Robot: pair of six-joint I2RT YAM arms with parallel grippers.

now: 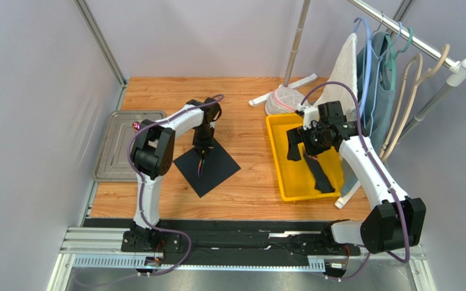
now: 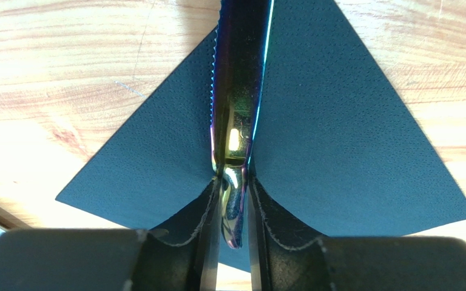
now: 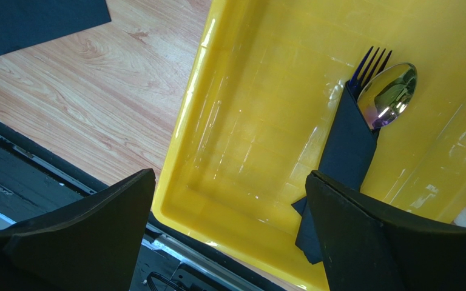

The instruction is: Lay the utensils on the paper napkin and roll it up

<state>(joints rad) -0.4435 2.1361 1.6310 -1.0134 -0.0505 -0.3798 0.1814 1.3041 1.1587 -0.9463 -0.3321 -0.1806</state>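
The black paper napkin [image 1: 217,167] lies flat on the wooden table, one corner toward the arm bases; it also shows in the left wrist view [image 2: 338,139] and the right wrist view [image 3: 35,21]. My left gripper [image 1: 202,147] [image 2: 234,200] is low over it, shut on an iridescent serrated knife [image 2: 239,91] that stretches across the napkin [image 1: 201,165]. My right gripper [image 1: 299,151] [image 3: 229,200] is open and empty above a yellow bin [image 1: 276,154] [image 3: 187,139]. In the bin lies a rolled black napkin bundle [image 1: 319,174] [image 3: 344,151] with a fork [image 3: 369,63] and a spoon [image 3: 390,94] sticking out.
A grey metal tray [image 1: 120,142] sits at the left table edge. A white mesh bag [image 1: 284,100] lies behind the bin. A clothes rack [image 1: 411,39] with hangers and garments stands at the right, close to the right arm.
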